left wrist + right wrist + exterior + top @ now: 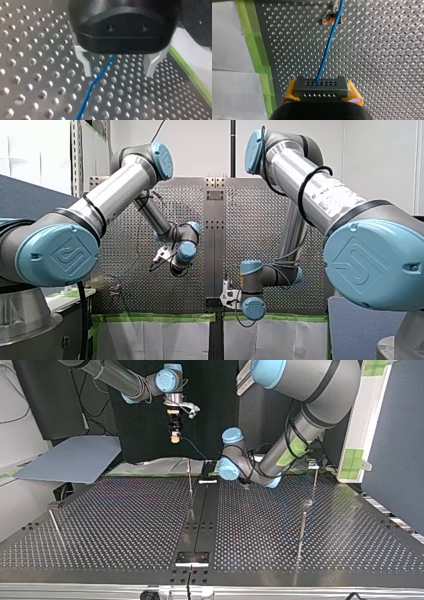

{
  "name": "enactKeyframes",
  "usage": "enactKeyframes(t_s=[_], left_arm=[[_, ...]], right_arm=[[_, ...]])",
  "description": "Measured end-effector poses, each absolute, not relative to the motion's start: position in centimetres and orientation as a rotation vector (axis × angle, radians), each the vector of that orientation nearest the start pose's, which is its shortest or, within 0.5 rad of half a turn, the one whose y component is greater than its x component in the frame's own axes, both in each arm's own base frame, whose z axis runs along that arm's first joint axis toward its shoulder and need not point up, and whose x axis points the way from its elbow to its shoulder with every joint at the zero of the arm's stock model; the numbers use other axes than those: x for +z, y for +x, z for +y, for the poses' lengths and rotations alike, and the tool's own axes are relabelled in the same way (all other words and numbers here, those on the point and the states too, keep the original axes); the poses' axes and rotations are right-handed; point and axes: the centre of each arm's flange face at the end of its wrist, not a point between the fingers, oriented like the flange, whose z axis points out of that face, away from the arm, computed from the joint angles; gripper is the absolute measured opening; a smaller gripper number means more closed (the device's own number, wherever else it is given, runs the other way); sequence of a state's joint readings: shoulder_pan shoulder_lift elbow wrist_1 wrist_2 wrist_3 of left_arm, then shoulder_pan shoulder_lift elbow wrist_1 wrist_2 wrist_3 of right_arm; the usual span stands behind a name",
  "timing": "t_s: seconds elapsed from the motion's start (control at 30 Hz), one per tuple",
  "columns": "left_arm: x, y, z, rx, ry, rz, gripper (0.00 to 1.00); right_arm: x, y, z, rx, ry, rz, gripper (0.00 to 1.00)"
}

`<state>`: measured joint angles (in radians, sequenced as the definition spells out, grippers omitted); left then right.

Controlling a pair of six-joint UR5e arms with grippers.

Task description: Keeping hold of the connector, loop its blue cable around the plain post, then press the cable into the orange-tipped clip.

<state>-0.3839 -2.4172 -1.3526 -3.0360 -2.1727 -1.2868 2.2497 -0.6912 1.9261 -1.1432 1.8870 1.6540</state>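
My right gripper (321, 93) is shut on a grey connector (321, 86), its yellow pads (290, 93) on both ends. The blue cable (327, 48) leaves the connector and runs ahead across the perforated plate to the orange-tipped clip (331, 21), crossing it. In the top view the same gripper (174, 435) hangs high above the table's far edge, with the cable (194, 446) trailing down. My left gripper (117, 68) is open low over the plate. The blue cable (94, 85) lies on the plate between its metal fingers (83, 62), touching neither.
Thin upright posts stand on the table: one near the middle (190, 479), two at the top view's right (314, 482) (302, 532), one at its left (55, 527). Green tape (253, 37) edges the plate. A dark centre rail (202, 510) divides it.
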Motion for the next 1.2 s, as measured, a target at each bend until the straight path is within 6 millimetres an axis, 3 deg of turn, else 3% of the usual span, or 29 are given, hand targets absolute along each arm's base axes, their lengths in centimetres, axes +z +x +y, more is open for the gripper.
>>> enactKeyframes(t_s=[0.27, 0.6, 1.2], left_arm=[[7.7, 58.4, -32.4, 0.524, 0.328, 2.011, 1.0], [3.3, 57.3, -34.8, 0.456, 0.377, 2.055, 1.0], [1.4, 53.5, -39.8, 0.192, 0.468, 2.143, 1.0]], right_arm=[[-4.5, 42.1, -35.6, 1.453, 1.531, -1.11, 0.0], [-4.5, 42.2, -35.5, 1.451, 1.536, -1.108, 0.0], [-4.6, 41.5, -36.0, 1.414, 1.542, -1.11, 0.0]])
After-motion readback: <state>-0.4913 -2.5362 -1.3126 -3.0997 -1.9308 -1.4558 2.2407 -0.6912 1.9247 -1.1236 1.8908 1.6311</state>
